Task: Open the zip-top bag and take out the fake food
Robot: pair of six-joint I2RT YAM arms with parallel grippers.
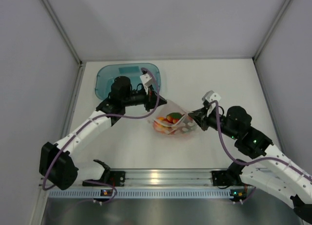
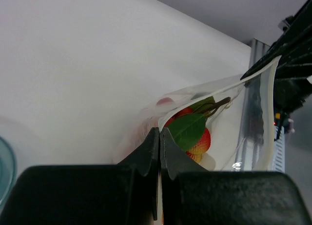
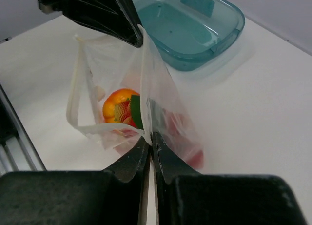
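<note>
The zip-top bag [image 1: 184, 129] hangs stretched between my two grippers over the middle of the table. My left gripper [image 1: 158, 104] is shut on one lip of its mouth, seen close up in the left wrist view [image 2: 160, 132]. My right gripper [image 1: 191, 116] is shut on the opposite lip [image 3: 150, 136]. The mouth gapes between them. The fake food [image 1: 168, 120] lies inside: a red berry cluster with a green leaf [image 2: 191, 131] and an orange-yellow piece [image 3: 118, 106], with reddish pieces blurred behind the plastic [image 3: 187, 132].
A translucent teal tray [image 1: 127, 77] sits at the back left behind the left gripper, and also shows in the right wrist view [image 3: 195, 32]. An aluminium rail [image 1: 161, 177] runs along the near edge. Grey walls close in both sides and the back.
</note>
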